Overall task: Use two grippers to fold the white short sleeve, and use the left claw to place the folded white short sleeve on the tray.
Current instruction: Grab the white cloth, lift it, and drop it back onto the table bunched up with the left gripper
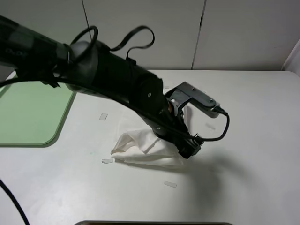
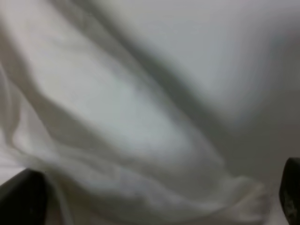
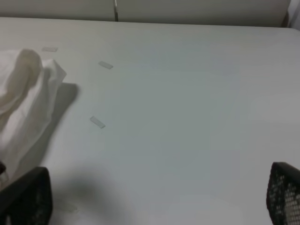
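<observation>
The white short sleeve point(image 1: 140, 146) lies bunched in a folded heap at the table's middle. It fills the left wrist view point(image 2: 117, 108) and shows at one side of the right wrist view point(image 3: 23, 98). The left claw point(image 1: 190, 149) reaches across the middle and hangs low over the heap's right end. Its fingers point(image 2: 23, 197) stand wide apart on either side of the cloth, open. The right gripper point(image 3: 154, 206) is open and empty over bare table beside the shirt; it does not show in the exterior view. The pale-green tray point(image 1: 28, 115) sits at the far left.
Small strips of clear tape point(image 1: 103, 116) lie on the white table around the shirt; another strip point(image 1: 170, 184) lies nearer the front. A pale wall stands behind the table. A dark edge point(image 1: 154, 223) runs along the front.
</observation>
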You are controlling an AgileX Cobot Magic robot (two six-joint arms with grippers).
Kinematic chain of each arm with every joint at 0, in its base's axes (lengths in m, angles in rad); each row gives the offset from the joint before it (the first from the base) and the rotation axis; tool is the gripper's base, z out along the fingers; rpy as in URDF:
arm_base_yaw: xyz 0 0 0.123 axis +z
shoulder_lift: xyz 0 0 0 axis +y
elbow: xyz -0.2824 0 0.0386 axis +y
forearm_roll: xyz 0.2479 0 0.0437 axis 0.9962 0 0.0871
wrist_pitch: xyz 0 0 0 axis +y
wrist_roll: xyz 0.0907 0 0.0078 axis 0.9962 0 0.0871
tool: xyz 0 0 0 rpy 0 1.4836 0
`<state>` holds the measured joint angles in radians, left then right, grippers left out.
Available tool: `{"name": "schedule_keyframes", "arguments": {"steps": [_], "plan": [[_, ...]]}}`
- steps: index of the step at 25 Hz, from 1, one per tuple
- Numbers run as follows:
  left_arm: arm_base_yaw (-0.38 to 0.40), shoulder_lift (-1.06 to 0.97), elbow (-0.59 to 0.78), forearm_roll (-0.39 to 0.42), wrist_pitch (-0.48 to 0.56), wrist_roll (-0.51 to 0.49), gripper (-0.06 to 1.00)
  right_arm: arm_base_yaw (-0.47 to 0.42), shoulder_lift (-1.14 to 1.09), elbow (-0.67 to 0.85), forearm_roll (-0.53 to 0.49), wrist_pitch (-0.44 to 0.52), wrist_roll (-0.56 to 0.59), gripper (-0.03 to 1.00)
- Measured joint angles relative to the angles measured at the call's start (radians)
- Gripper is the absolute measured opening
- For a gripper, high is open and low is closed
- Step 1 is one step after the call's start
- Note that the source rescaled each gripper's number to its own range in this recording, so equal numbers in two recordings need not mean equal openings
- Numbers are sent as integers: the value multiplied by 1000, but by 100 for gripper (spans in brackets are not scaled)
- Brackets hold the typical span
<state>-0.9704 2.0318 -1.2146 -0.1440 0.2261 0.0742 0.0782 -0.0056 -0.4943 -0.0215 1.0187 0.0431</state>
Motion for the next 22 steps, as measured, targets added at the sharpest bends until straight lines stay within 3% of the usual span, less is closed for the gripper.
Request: {"name": "schedule_keyframes", "arguments": {"steps": [1,3,10,16,22], "plan": [[-2,-25,-54,2,70,0,99,0,0,0,0,0,0,100],[-3,-37,-88,10,102,0,99,0,0,0,0,0,0,100],[5,-106,-257,111,372,0,99,0,0,0,0,0,0,100],[95,-139,-266,149,507,-30,98,0,0,0,0,1,0,100],[169,-139,-266,158,549,-34,98,0,0,0,0,1,0,100]]}}
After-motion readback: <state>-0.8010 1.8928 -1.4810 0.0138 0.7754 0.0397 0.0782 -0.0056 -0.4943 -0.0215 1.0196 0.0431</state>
